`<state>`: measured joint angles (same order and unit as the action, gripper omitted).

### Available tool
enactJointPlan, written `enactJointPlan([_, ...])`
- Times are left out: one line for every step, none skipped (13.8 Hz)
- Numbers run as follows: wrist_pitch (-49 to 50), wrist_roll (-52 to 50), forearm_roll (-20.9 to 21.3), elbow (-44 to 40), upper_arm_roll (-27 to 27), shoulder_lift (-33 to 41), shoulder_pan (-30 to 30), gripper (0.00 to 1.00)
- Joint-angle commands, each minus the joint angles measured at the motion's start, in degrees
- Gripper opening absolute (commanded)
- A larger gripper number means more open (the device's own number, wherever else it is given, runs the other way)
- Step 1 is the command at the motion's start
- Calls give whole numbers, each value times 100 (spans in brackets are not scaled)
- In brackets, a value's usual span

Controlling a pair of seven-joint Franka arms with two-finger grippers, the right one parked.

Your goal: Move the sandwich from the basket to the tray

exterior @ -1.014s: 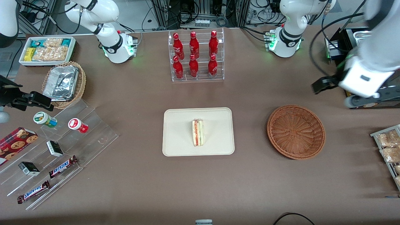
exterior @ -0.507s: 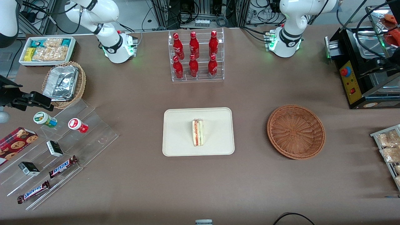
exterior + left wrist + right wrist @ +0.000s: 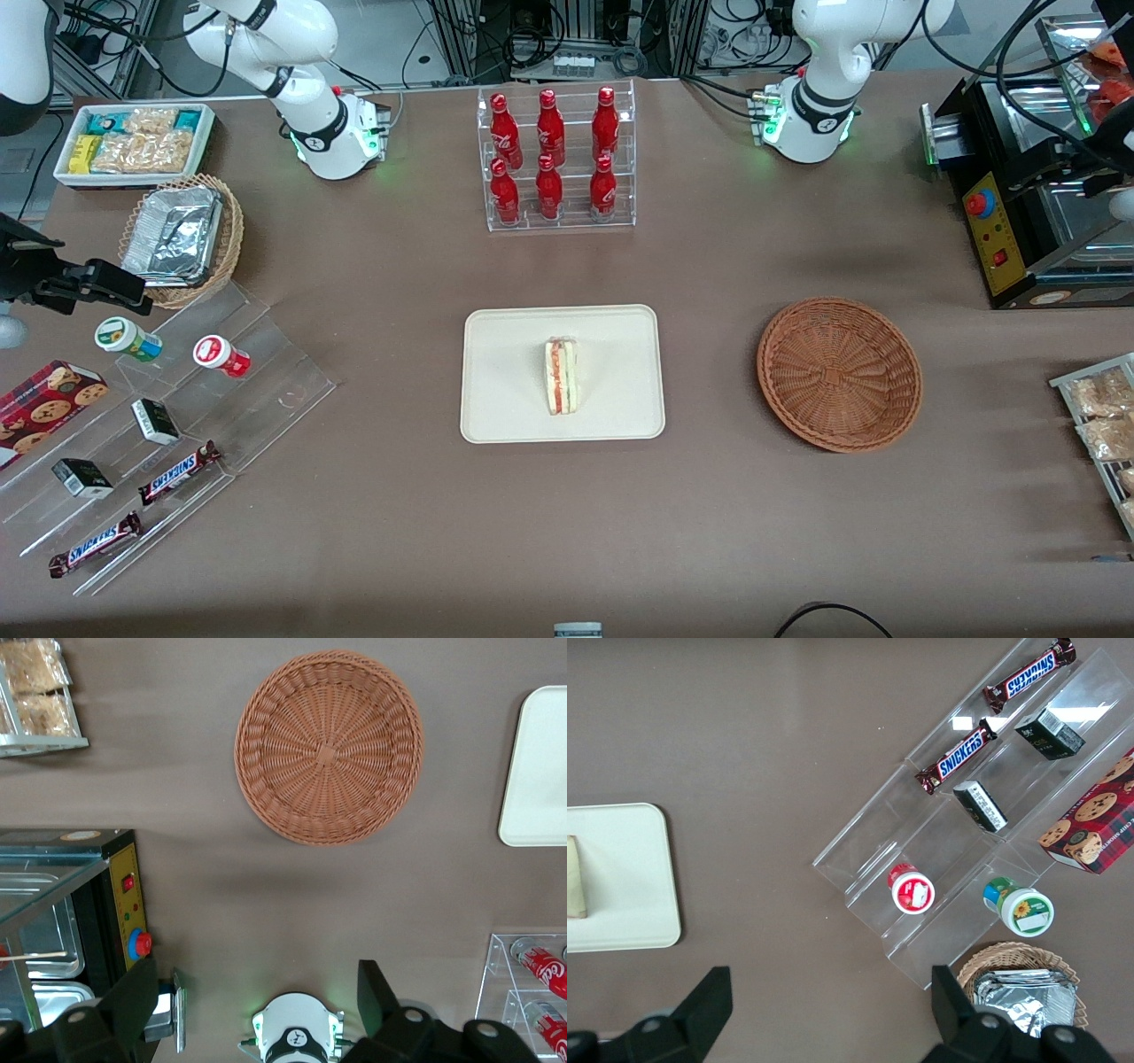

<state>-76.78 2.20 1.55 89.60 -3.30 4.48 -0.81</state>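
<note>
from the front you see the sandwich (image 3: 561,376) lying on the tray (image 3: 505,372) at mid-table, while the basket (image 3: 839,373) sits bare toward the working arm's end, well apart from the tray. your left wrist camera looks down from high above the basket (image 3: 329,746) and catches an edge of the tray (image 3: 538,771), with the gripper (image 3: 257,1001) spread wide and holding nothing. the right wrist view shows you the tray's corner (image 3: 629,877) with a sliver of the sandwich (image 3: 575,877) on it.
</note>
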Motion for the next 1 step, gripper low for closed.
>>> enactJointPlan([14, 53, -85, -336, -30, -210, -33, 99])
